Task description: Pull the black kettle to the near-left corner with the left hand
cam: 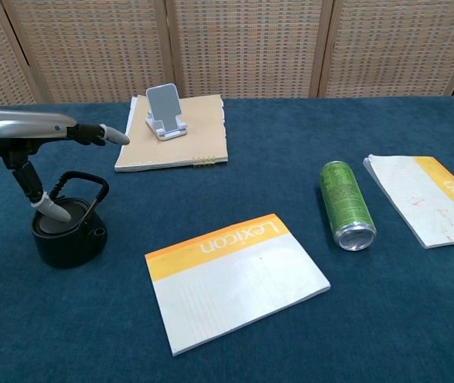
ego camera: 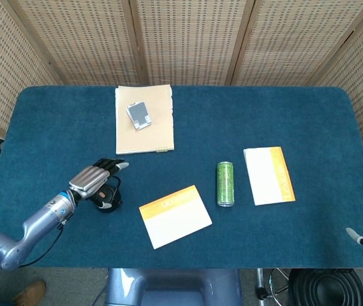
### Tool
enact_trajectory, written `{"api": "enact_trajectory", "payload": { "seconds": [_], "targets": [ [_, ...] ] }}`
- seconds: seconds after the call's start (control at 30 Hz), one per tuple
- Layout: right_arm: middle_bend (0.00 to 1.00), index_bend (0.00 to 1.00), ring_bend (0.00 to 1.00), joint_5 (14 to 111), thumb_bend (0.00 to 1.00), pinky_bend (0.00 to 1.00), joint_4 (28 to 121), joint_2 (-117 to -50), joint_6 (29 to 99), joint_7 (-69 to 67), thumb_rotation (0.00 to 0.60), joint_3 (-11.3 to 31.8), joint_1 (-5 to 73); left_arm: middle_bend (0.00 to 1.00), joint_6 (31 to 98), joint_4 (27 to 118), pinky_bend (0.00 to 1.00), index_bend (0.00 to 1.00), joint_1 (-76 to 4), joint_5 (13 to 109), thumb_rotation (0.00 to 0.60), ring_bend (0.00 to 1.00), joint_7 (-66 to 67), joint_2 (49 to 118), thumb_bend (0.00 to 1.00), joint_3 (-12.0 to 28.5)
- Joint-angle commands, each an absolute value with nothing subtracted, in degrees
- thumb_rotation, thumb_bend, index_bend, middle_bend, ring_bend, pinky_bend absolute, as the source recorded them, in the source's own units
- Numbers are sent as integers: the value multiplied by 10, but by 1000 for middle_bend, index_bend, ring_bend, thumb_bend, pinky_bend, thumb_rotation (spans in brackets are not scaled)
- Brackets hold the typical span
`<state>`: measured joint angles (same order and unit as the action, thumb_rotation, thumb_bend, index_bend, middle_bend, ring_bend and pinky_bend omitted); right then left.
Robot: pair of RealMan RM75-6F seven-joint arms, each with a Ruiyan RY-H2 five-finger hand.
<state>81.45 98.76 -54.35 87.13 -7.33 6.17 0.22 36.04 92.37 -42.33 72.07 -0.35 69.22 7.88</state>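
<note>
Left hand hovers flat over black kettle, fingers spread, thumb down by the lid, nothing gripped. Kettle sits left of centre on the counter. Grasp and pull both remain.

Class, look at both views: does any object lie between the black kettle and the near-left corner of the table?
Nothing visible does. Only bare blue table lies that way from the kettle; the left hand hovers above it.

left hand spread above black kettle
</note>
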Motion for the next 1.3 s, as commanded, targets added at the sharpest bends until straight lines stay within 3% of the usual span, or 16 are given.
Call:
{"api": "enact_trajectory", "payload": {
  "seconds": [0.03,0.63,0.87,1.13,1.3],
  "targets": [
    [0,0,0,814,0,0,987,-543,870,-74,600,62,3,71,342,917,0,42,-434,699,600,123,-5,701,0,74],
    [0,0,0,815,0,0,989,-546,865,-68,600,62,7,333,362,914,0,93,-419,725,600,324,-69,698,0,53],
    [0,0,0,818,0,0,992,-545,868,-69,600,61,5,338,419,959,0,102,-385,814,600,327,-135,643,0,34],
    [0,0,0,821,0,0,995,-544,870,-69,600,59,4,338,527,994,0,119,-333,961,600,327,-179,573,0,-35],
    [0,0,0,824,0,0,997,-544,871,-66,600,58,4,338,554,997,0,120,-316,994,600,326,-171,565,0,-62]
  ]
}}
